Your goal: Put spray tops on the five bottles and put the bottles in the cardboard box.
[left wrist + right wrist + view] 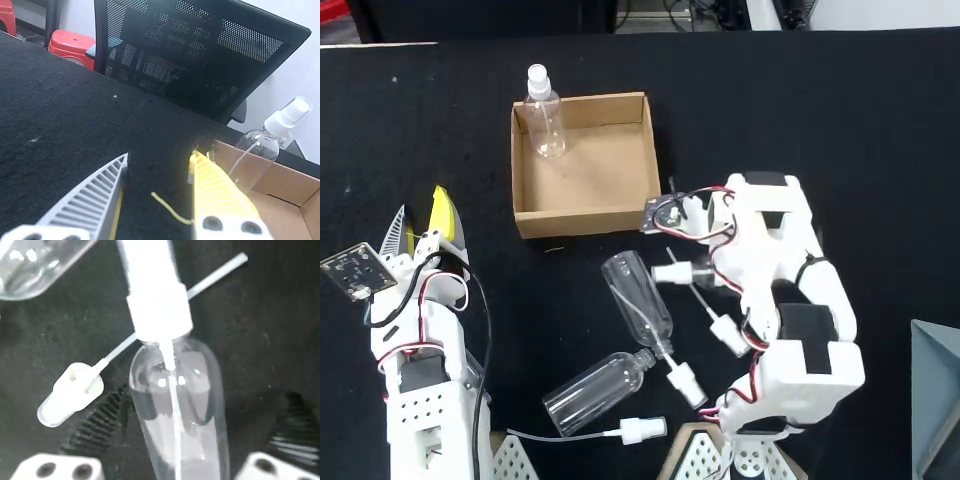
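My right pincer has its jaws apart, one on each side of a capped bottle whose top is already seated. One finger sits close against the clear wall. The other finger stands off, with a strip of dark surface showing between, so I read this as straddling, not clamped.

The capped bottle's long axis runs straight out from my wrist, base toward the palm and top at the far end. The jaws therefore cross the body at its width, and closing should catch it squarely. It lies over the tube of a loose top just beside the near finger. That tube could drag along if I lift carelessly.

The box lies ahead and to the left of this pincer, its near corner just beside my right arm. A boxed bottle stands in the far left corner.

My left pincer is also spread, with nothing between the fingers, and the box is ahead and to its right, farther off. The right arm is nearer and has the bottle, so the carry looks like its job.

Behind the right pincer, toward my bases, a bare bottle and a second bare bottle lie on their sides, waiting.
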Motion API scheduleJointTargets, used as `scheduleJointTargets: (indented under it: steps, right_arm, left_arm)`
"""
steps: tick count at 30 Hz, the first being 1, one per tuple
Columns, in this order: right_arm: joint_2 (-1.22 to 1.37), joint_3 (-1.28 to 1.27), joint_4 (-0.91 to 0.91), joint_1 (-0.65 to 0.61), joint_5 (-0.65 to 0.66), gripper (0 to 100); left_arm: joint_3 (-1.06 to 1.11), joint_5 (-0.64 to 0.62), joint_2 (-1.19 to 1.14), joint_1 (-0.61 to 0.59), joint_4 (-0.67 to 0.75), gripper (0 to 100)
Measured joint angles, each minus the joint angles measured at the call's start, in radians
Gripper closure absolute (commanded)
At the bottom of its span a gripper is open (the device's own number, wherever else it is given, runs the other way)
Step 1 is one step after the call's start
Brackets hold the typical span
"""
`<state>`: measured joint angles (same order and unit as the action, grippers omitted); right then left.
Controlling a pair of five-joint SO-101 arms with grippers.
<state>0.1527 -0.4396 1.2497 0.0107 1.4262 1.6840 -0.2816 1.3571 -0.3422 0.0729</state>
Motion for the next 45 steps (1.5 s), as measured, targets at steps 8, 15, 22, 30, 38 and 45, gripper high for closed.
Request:
scheduleJointTargets:
  steps: [8,15,22,30,38,45]
  right_arm:
    - [0.000,-0.003,-0.006,-0.048,0.000,87.8]
    - [0.000,0.094,0.189,-0.049,0.000,94.0]
    - [0.000,0.216,0.364,-0.060,0.000,95.6]
    - [0.000,0.221,0.451,-0.104,-0.002,95.6]
    - [0.000,0.221,0.477,-0.104,-0.012,96.9]
    - [0.000,0.221,0.477,-0.104,-0.029,97.6]
  left_arm:
    - [0.000,0.000,0.000,0.000,0.000,81]
    - [0.000,0.000,0.000,0.000,0.000,81]
    - [0.000,0.000,0.000,0.000,0.000,81]
    - [0.000,0.000,0.000,0.000,0.000,81]
    - [0.000,0.000,0.000,0.000,0.000,81]
    - [0.000,0.000,0.000,0.000,0.000,81]
